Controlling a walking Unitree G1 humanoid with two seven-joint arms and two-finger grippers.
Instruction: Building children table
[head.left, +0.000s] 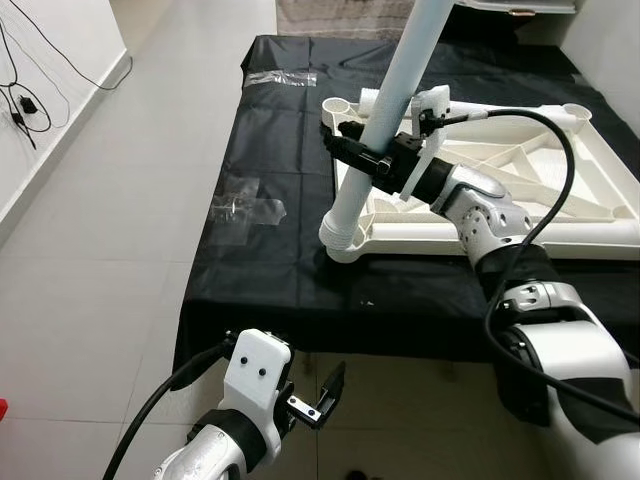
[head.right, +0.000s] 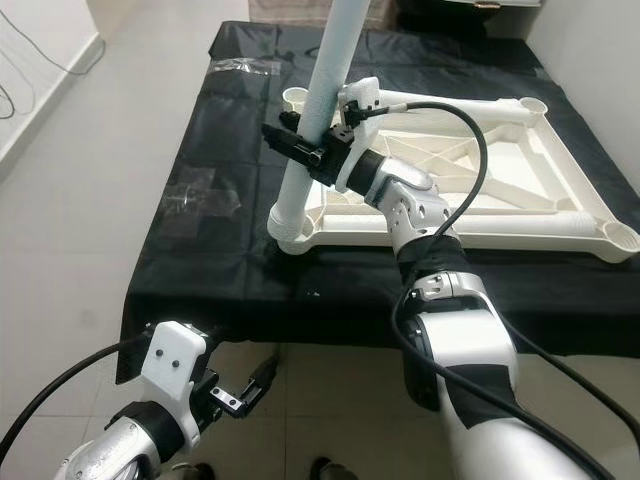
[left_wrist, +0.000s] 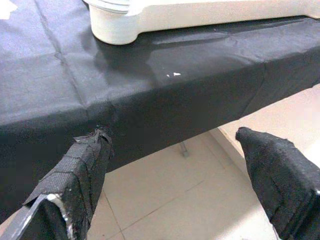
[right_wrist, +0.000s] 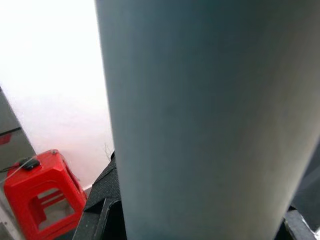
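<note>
Left eye view: the right end effector (head.left: 362, 152) is clamped around a white table leg (head.left: 385, 115) standing tilted in the near-left corner socket of the upturned white tabletop (head.left: 520, 190) on the black-covered counter (head.left: 270, 250).

Left wrist view: the left end effector (left_wrist: 175, 175) hangs released below the counter's edge.

Right wrist view: the leg looms close, with a red stool (right_wrist: 42, 197) behind.

I stand in a plain indoor room, more a bare spare room than a furnished one: pale floor tiles (head.left: 120, 200), a white wall (head.left: 40, 60) with loose black cables (head.left: 25, 100), a low table under a black cloth (head.left: 270, 160), and a red plastic stool (right_wrist: 42, 200)
</note>
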